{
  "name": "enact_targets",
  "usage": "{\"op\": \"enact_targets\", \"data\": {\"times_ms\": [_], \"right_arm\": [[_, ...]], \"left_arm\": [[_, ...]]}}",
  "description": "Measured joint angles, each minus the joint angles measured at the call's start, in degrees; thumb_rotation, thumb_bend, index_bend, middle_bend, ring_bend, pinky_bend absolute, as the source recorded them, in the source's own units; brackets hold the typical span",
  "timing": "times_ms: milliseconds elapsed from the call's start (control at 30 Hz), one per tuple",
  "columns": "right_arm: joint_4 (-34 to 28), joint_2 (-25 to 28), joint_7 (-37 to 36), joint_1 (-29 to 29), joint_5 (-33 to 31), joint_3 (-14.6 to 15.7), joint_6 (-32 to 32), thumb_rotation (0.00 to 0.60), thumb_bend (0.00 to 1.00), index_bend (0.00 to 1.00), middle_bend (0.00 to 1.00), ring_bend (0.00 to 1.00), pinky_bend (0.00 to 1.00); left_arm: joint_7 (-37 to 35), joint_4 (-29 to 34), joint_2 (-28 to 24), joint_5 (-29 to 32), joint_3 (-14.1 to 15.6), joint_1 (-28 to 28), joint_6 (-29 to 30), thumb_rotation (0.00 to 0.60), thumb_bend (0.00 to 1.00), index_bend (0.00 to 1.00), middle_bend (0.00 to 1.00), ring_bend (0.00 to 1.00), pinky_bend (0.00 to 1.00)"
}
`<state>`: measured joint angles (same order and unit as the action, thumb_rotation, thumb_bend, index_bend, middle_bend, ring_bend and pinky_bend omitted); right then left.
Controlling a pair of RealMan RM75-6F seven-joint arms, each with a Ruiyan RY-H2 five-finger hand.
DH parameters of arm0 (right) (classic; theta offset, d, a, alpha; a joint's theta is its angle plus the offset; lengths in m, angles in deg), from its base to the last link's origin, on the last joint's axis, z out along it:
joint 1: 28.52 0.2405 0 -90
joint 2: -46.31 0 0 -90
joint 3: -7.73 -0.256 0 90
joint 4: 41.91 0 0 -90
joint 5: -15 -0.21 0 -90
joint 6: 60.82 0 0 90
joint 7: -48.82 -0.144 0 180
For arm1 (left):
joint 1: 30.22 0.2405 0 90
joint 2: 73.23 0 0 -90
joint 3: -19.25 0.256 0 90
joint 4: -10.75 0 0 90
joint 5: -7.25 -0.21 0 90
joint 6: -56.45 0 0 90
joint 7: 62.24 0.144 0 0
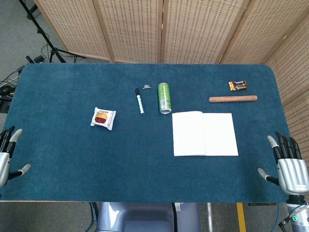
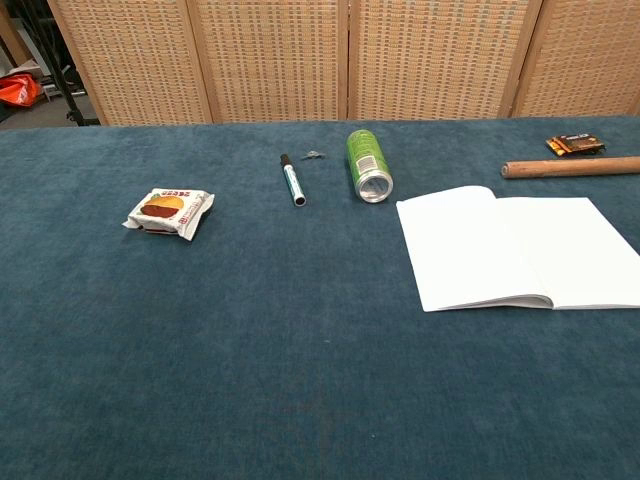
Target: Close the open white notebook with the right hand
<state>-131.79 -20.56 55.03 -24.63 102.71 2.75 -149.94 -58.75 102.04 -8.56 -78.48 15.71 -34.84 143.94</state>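
The white notebook (image 1: 204, 134) (image 2: 520, 250) lies open and flat on the blue table, right of centre, both blank pages facing up. My right hand (image 1: 288, 164) hovers at the table's front right corner, fingers spread and holding nothing, well to the right of the notebook. At the front left edge my left hand (image 1: 7, 153) is also spread and empty, partly cut off by the frame. Neither hand shows in the chest view.
A green can (image 1: 164, 97) lies on its side just behind the notebook's left page. A marker (image 1: 139, 101) and a small clip (image 1: 147, 87) lie left of it. A snack packet (image 1: 103, 118) sits further left. A wooden rod (image 1: 232, 98) and a small pack (image 1: 237, 85) lie behind the notebook.
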Motion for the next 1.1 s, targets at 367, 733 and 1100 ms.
{"op": "enact_targets", "data": {"times_ms": [367,733,1100], "right_arm": [[0.9,-1.1,0.9,1.3,0.4,0.6,2.7,0.6,0.0,0.0,0.0,0.0,0.0],[2.0,-5.5,8.5,11.9,4.4,0.1,15.0,0.6,0.0,0.0,0.0,0.0,0.0],[-0.7,-10.2,17.8,20.9,3.9,-2.2,25.3,0.6,0.09,0.0,0.0,0.0,0.0]], "left_arm": [[-0.3,-0.1,0.2,0.1,-0.2,0.2,0.6,0.6,0.0,0.0,0.0,0.0,0.0],[-1.0,-0.5,0.3,1.4,-0.7,-0.3,-0.7,0.6,0.0,0.0,0.0,0.0,0.0],[-1.8,-0.5,-0.1,4.1,-1.6,-0.9,-2.7,0.6,0.0,0.0,0.0,0.0,0.0]]}}
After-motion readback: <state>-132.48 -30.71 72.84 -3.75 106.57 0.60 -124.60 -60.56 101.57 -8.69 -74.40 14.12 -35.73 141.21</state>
